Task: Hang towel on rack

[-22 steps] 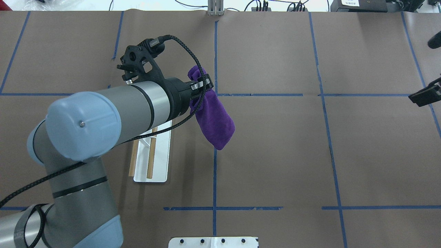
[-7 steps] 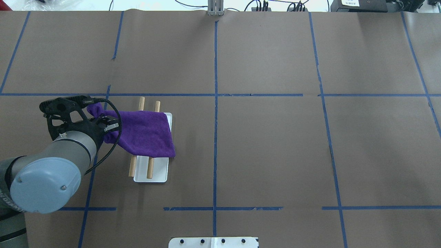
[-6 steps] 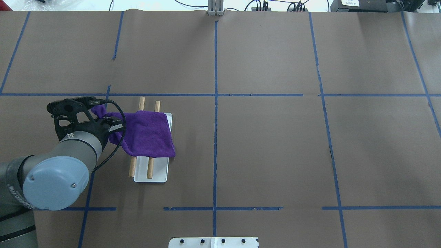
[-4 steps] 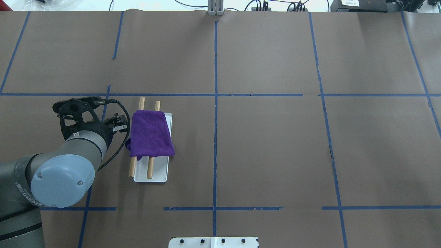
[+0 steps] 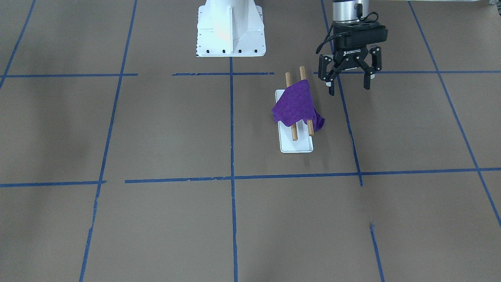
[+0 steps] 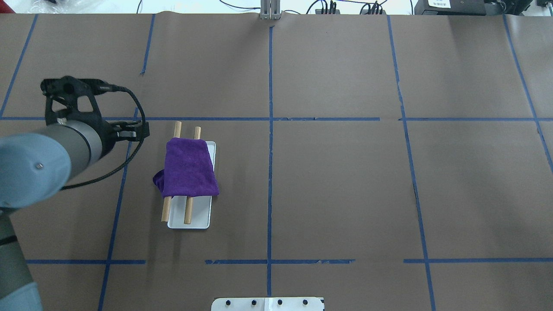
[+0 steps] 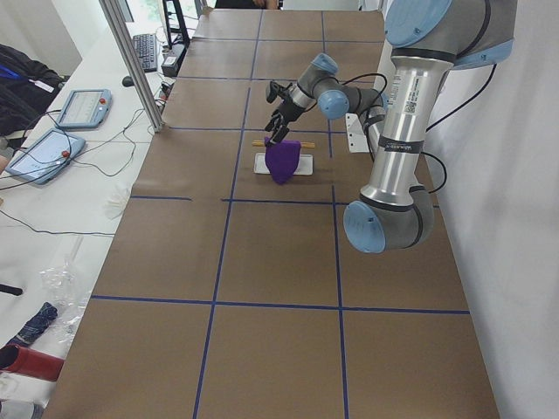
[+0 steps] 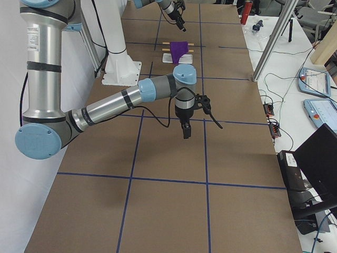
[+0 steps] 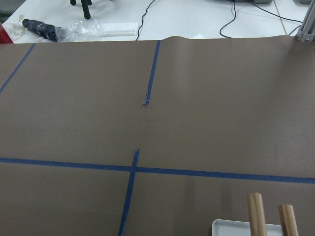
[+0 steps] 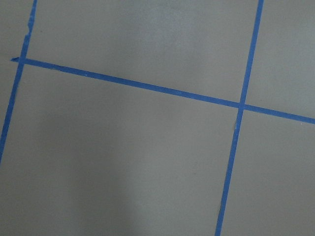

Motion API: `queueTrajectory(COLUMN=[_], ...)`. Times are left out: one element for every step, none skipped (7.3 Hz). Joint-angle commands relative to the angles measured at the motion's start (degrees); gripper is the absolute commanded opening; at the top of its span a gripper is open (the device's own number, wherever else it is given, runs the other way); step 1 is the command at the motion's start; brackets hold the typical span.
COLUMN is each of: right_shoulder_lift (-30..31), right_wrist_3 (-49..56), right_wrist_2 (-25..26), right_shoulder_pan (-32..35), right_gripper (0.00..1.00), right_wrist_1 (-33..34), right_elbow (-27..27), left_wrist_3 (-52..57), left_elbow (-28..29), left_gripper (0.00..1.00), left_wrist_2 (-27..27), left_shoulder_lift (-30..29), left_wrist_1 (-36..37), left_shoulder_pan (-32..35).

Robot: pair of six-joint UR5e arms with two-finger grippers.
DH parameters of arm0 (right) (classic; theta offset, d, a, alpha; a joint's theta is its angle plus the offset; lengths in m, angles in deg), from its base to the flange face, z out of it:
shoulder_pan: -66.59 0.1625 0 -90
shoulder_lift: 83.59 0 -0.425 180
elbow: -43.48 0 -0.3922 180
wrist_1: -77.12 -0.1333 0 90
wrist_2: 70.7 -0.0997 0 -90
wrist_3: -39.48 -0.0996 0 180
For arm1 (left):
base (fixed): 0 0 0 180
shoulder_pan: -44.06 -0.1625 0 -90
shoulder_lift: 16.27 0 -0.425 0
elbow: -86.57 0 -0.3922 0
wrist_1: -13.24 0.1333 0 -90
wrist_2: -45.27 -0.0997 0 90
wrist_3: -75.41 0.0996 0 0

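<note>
The purple towel [image 6: 188,166] lies draped over the two brown wooden rods [image 6: 177,129] of the rack, whose white base [image 6: 190,220] rests on the table. One bunched end hangs down on the rack's left side [image 5: 318,121]. The towel also shows in the front view [image 5: 294,103]. My left gripper [image 5: 349,89] is open and empty, raised beside the rack's far end, apart from the towel; it also shows in the overhead view [image 6: 140,129]. The left wrist view shows only the rod tips [image 9: 256,214] and a corner of the white base. My right gripper [image 8: 185,129] shows only in the right side view; I cannot tell whether it is open or closed.
Brown paper with blue tape lines [image 6: 270,119] covers the table. The white robot pedestal [image 5: 230,27] stands at the table's robot side. Laptops, tablets and cables [image 8: 316,79] lie beyond the far edge.
My left gripper carried the towel over the rack, opened and let it go. The towel's free end dropped beside the rods. The gripper then pulled back from the rack, empty.
</note>
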Motion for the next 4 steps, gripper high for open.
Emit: queueTrajectory(right_shoulder_lift=[0.1, 0.0, 0.0, -0.1], right_wrist_3=[1.5, 5.3, 9.2, 9.7], right_wrist_2=[-1.1, -3.2, -4.1, -4.2], right_shoulder_pan=[2.0, 4.2, 5.8, 6.7], right_gripper=[1.0, 1.0, 1.0, 1.0], right_wrist_1=[0.0, 0.0, 0.0, 0.0], right_elbow=[-1.4, -3.6, -5.5, -6.7], left_wrist_3=[19.2, 29.2, 35.2, 41.5], left_elbow=[-0.4, 0.2, 1.8, 5.0], left_gripper=[1.0, 1.0, 1.0, 1.0], left_wrist_2=[15.4, 19.6, 24.2, 31.7], left_shoulder_lift=[-0.2, 0.8, 3.1, 3.5], left_wrist_1=[0.2, 0.4, 0.5, 0.2], left_shoulder_pan=[14.4, 19.1, 23.6, 30.3])
